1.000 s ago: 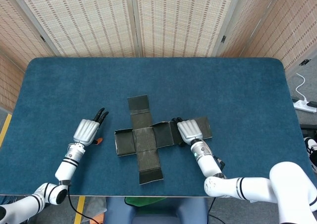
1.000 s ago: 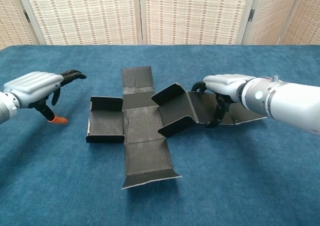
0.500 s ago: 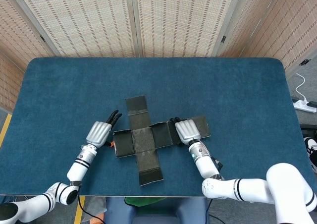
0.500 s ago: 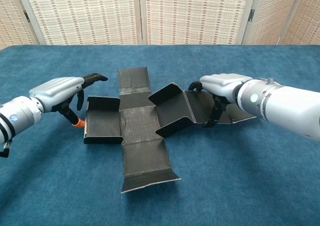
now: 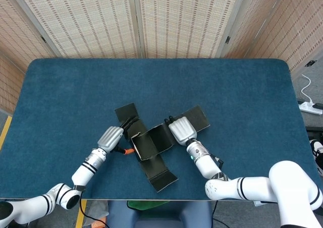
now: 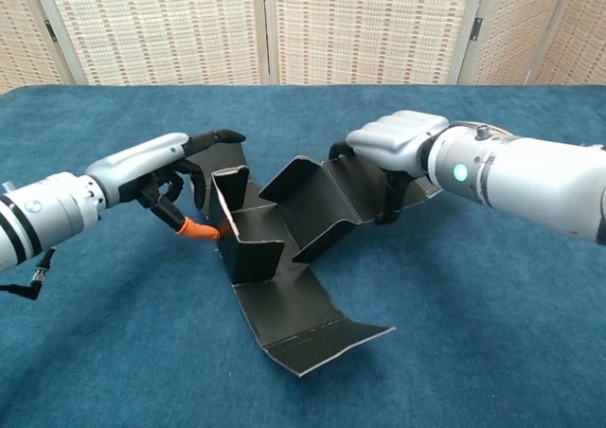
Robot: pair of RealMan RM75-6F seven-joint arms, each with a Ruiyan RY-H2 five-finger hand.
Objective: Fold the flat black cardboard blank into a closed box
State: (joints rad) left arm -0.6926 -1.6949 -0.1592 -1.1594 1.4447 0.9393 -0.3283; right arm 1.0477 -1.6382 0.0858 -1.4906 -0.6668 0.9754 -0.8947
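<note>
The black cardboard blank (image 5: 157, 173) (image 6: 303, 319) lies skewed at the middle of the blue table (image 5: 237, 87). Its left flap (image 6: 233, 191) stands upright and its right flap (image 6: 317, 201) tilts up steeply. The front flap (image 6: 317, 329) curls a little off the table. My left hand (image 5: 112, 137) (image 6: 156, 158) presses on the outside of the left flap, fingers reaching past its far end over the back flap, orange-tipped thumb (image 6: 194, 227) at its base. My right hand (image 5: 181, 129) (image 6: 398, 136) grips the right panel, fingers at its far edge, thumb at its near edge.
Woven screens stand behind the table's far edge. A white power strip (image 5: 309, 106) with a cable lies on the floor past the right edge. Blue table surface (image 6: 492, 333) surrounds the blank on all sides.
My left hand moved right and pushed the left flap upright. My right hand kept holding the right panel in about the same place. The whole blank turned and shifted on the table.
</note>
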